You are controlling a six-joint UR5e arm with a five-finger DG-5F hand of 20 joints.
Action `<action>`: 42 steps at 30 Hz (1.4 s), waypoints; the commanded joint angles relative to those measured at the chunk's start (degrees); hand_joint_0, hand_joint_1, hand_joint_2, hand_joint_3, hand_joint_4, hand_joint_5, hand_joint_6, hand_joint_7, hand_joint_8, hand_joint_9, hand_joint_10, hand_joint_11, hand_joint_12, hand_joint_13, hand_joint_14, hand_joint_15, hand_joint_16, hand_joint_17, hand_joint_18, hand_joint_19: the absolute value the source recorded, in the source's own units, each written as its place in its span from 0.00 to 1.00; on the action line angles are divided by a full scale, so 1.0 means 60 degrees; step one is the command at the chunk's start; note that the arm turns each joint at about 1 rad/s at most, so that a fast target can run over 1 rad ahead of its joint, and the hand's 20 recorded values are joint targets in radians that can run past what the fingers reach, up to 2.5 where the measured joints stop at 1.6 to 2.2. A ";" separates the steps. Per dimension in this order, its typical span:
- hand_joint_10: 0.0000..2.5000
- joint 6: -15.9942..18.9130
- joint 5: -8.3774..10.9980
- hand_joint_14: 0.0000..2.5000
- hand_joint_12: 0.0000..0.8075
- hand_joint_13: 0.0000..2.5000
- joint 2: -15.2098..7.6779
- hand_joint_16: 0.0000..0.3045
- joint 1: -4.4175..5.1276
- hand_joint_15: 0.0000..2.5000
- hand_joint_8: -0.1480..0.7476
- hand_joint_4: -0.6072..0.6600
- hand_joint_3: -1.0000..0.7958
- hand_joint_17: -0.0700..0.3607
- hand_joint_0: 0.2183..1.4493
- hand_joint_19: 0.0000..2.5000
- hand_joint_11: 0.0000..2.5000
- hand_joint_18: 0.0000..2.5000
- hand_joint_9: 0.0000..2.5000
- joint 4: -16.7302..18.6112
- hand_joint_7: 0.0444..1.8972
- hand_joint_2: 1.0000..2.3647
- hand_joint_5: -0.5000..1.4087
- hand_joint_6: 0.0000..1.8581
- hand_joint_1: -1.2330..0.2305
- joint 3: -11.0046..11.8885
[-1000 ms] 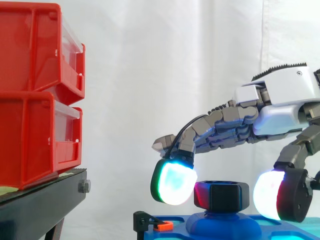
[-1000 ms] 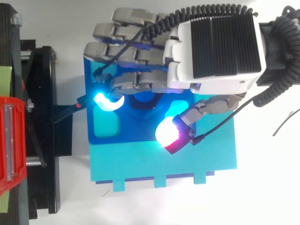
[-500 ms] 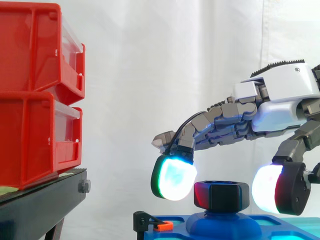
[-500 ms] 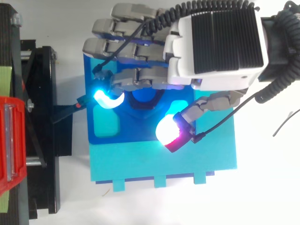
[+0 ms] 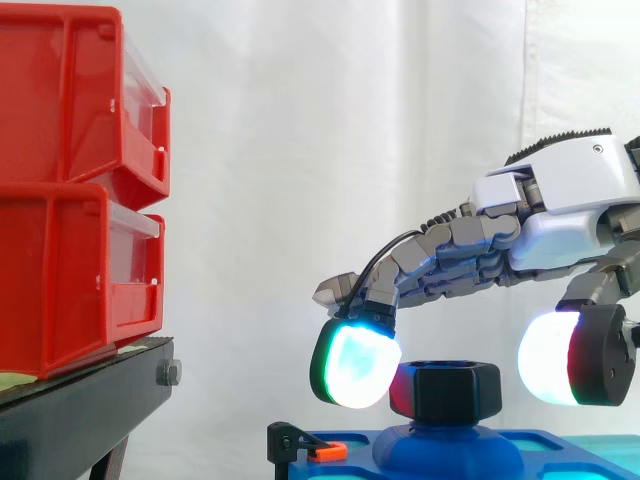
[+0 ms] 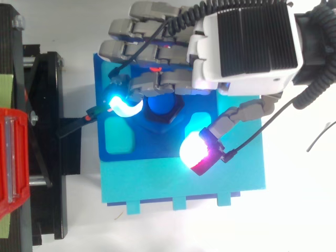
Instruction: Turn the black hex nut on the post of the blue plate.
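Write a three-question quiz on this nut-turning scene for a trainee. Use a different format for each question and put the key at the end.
1. True or false: the hand is pinching the black hex nut between its thumb and fingers.
2. Multiple choice: what is at the left of the side view? A) red bins stacked on a black stand; B) a blue bucket; C) a person's hand.
3. Fill in the blank: the nut sits on a post that rises from the ____ plate.

Key: 1 false, because the thumb pad is clear of the nut. 2 A. 3 blue.
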 commanded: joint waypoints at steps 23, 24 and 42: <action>0.00 -0.0030 -0.0294 0.00 0.45 0.00 0.0012 0.18 -0.0208 0.00 0.38 0.62 0.28 0.45 0.09 0.01 0.00 0.00 0.00 0.0013 0.37 0.00 0.11 0.27 0.43 0.0012; 0.00 -0.0030 -0.0308 0.00 0.44 0.00 0.0012 0.18 -0.0223 0.00 0.38 0.62 0.28 0.45 0.09 0.01 0.00 0.00 0.00 -0.0002 0.37 0.00 0.11 0.27 0.43 0.0012; 0.00 -0.0088 -0.0572 0.00 0.45 0.00 -0.0002 0.18 -0.0428 0.00 0.39 0.63 0.28 0.45 0.08 0.02 0.00 0.01 0.00 0.0013 0.37 0.00 0.11 0.27 0.42 0.0012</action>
